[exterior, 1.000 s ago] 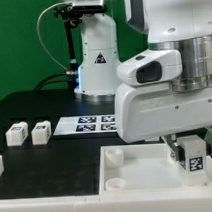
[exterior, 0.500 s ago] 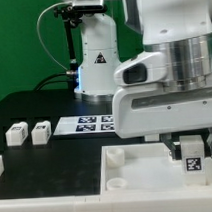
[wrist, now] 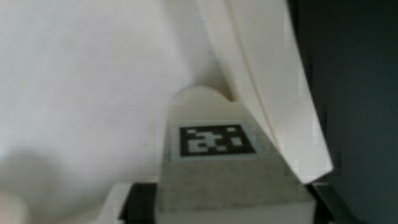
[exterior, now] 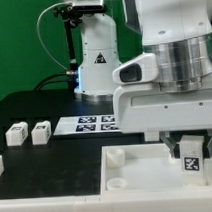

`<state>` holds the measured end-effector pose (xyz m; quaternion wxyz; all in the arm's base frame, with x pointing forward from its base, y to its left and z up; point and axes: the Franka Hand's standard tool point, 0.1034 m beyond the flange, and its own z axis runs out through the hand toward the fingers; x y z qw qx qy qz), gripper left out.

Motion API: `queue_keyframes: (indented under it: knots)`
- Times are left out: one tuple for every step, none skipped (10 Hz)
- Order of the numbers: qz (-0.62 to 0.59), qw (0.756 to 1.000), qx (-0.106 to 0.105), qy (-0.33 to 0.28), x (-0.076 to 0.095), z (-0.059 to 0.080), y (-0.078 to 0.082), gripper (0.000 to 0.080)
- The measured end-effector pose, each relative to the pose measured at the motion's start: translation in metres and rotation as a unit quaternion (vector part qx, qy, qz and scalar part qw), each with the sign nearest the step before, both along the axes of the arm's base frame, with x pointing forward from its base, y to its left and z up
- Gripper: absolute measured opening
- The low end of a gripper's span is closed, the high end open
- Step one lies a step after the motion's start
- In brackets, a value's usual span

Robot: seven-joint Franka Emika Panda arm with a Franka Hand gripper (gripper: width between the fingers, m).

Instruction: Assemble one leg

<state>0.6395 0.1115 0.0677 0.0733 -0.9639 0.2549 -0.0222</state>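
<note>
Presently the gripper (exterior: 193,150) was clamped on a leg (exterior: 192,161), tag facing out, held over the tray (exterior: 147,178) near its edge on the exterior view's right; two loose legs (exterior: 27,132) lay on the table (exterior: 56,161) beside the marker board (exterior: 90,123).

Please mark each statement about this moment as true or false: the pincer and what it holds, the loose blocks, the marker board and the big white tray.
1. The pincer is shut on a leg with a coded tag. True.
2. The held leg hangs over the black table, far from the tray. False: it is over the tray, near the corner at the exterior view's right.
3. Two loose blocks stand side by side on the black table at the exterior view's left. True.
4. The marker board lies inside the tray. False: it lies on the table behind the tray.
5. A round socket shows in the tray's corner. True.
</note>
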Motion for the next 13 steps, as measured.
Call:
queue_keyframes:
  knots:
    - [-0.095, 0.995, 0.009, 0.002, -0.0015, -0.0005, 0.0003, 0.0291]
    - [-0.223, 0.974, 0.031, 0.015, -0.0024, -0.0007, 0.0015, 0.0292]
    - [-0.327, 0.943, 0.048, 0.033, -0.0030, -0.0007, 0.0048, 0.0294]
    - [-0.408, 0.910, 0.061, 0.046, -0.0030, -0.0007, 0.0071, 0.0294]
    - [-0.474, 0.876, 0.073, 0.054, -0.0021, -0.0008, 0.0070, 0.0294]
    - [-0.527, 0.844, 0.079, 0.065, -0.0010, 0.0003, 0.0069, 0.0294]
    - [-0.548, 0.829, 0.082, 0.074, -0.0011, 0.0008, 0.0057, 0.0294]
    - [-0.552, 0.826, 0.080, 0.078, -0.0017, 0.0008, 0.0058, 0.0294]
    - [-0.543, 0.833, 0.079, 0.076, -0.0021, 0.0001, 0.0056, 0.0294]
    - [-0.501, 0.860, 0.075, 0.069, -0.0023, -0.0009, 0.0050, 0.0402]
    - [-0.443, 0.892, 0.068, 0.061, -0.0032, -0.0038, 0.0033, 0.0540]
    - [-0.326, 0.942, 0.053, 0.054, -0.0050, -0.0030, 0.0046, 0.0615]
    - [-0.306, 0.949, 0.053, 0.051, -0.0043, -0.0005, 0.0089, 0.0615]
